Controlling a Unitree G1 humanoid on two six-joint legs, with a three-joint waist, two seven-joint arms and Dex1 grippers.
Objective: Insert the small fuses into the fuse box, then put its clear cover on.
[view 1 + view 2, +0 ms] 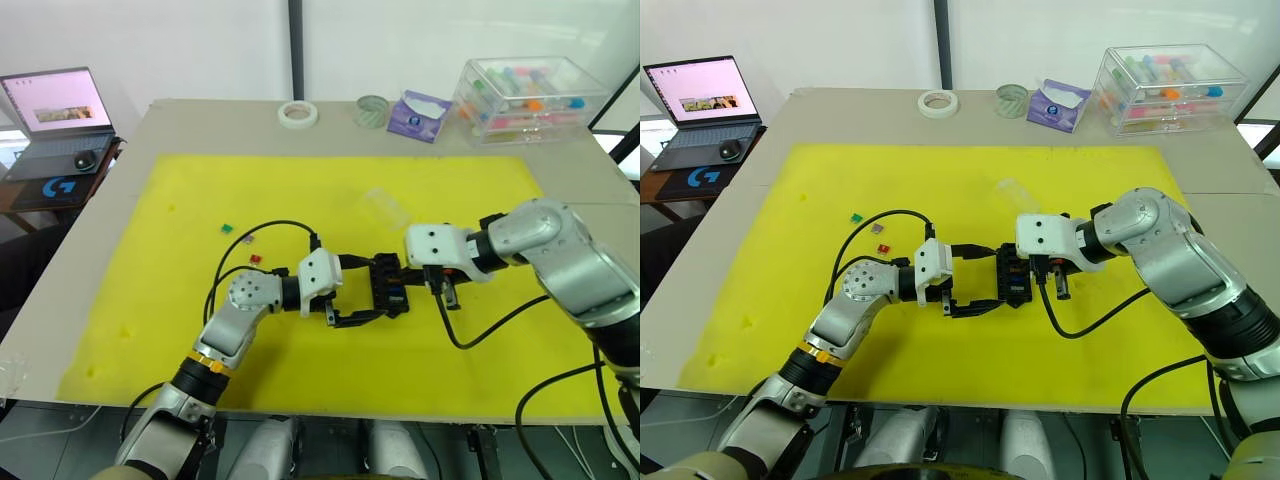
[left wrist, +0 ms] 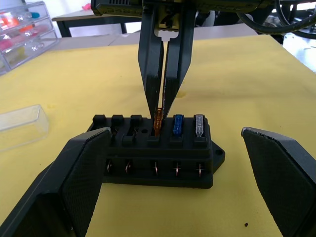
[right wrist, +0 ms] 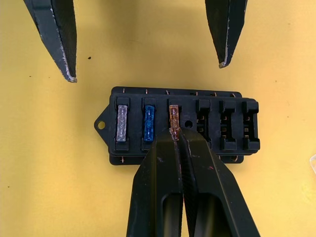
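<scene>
My right gripper [image 3: 175,132] is pinched tight on a small orange blade fuse [image 3: 173,114], pressing it down into the third slot of the small black rectangular fuse box [image 3: 180,126], which sits mid-way across the yellow foam surface [image 1: 180,330]. A grey fuse [image 3: 121,123] and a blue fuse [image 3: 148,122] already sit in the two slots beside it, so I judge I am about halfway through the fuses, with three slots empty. My left gripper [image 2: 190,170] stands spread wide on either side of the box, bracing nothing yet. A green fuse [image 1: 227,228], a pinkish fuse [image 1: 247,239] and a red fuse [image 1: 255,259] lie loose near my left arm. The small clear plastic cover [image 1: 386,207] lies just behind the box, not yet on.
</scene>
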